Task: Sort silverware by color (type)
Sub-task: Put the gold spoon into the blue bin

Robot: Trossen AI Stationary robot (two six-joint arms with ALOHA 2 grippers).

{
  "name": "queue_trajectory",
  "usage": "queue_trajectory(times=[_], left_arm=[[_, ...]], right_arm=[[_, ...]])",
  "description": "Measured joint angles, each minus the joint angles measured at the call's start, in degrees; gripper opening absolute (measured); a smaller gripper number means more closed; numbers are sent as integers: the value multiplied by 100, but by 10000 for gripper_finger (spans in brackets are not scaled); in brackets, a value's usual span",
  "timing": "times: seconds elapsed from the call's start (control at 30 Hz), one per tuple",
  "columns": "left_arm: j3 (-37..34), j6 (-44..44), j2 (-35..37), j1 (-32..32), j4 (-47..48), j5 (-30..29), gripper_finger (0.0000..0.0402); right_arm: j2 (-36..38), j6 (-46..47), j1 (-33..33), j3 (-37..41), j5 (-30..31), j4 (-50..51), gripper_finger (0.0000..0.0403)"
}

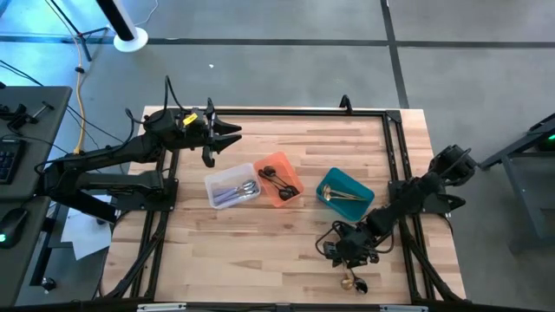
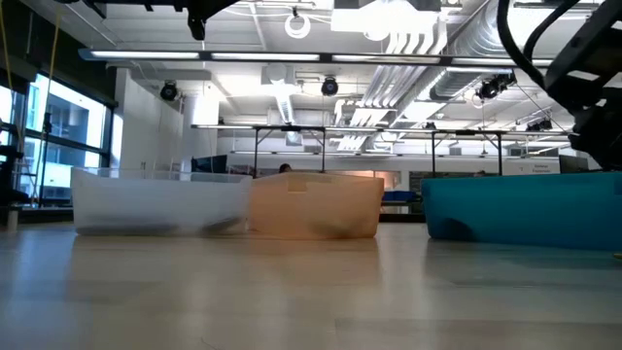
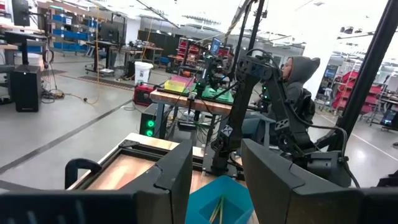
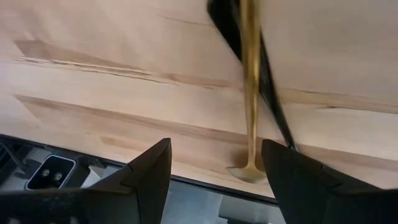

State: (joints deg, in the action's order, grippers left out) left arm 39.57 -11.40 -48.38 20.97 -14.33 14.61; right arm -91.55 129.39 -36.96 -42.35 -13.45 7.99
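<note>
On the pale wooden worktop (image 1: 286, 234) three small plastic bins stand in a row: a clear bin (image 1: 231, 186) holding shiny silver cutlery (image 1: 247, 188), just beside it an orange bin (image 1: 278, 180) holding black cutlery (image 1: 276, 178), and, a little apart toward the right arm, a teal bin (image 1: 344, 192) holding gold cutlery (image 1: 341, 197). The right claw (image 1: 350, 252) hangs low over the worktop's near edge, below the teal bin, its two dark fingers (image 4: 146, 168) spread wide with nothing between them. In the right wrist view a slim gold metal utensil handle (image 4: 250, 87) lies on the wood just ahead of those fingers, crossing over a black metal utensil (image 4: 273, 106); its flared end rests near the worktop's edge. From above, these two pieces show as a small cluster (image 1: 354, 282) at the near edge, outside every bin. The left claw (image 1: 227, 134) is raised over the far left part of the worktop, well apart from the bins, its fingers parted and holding nothing. A person in a grey hood (image 3: 297, 74) sits in the room beyond.
</note>
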Motion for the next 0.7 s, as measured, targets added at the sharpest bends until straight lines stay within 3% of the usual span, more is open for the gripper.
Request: queue_trajectory(times=[0.43, 0.53, 0.7], left_arm=[[0, 262, 0, -1, -2, 0, 129], [0, 264, 0, -2, -2, 0, 129], [0, 264, 0, -2, -4, -2, 129]], right_arm=[[-6, 82, -22, -214, 124, 353, 233], [-7, -226, -79, -949, 302, 1217, 233], [-147, -155, -354, -2471, 780, 3612, 233]])
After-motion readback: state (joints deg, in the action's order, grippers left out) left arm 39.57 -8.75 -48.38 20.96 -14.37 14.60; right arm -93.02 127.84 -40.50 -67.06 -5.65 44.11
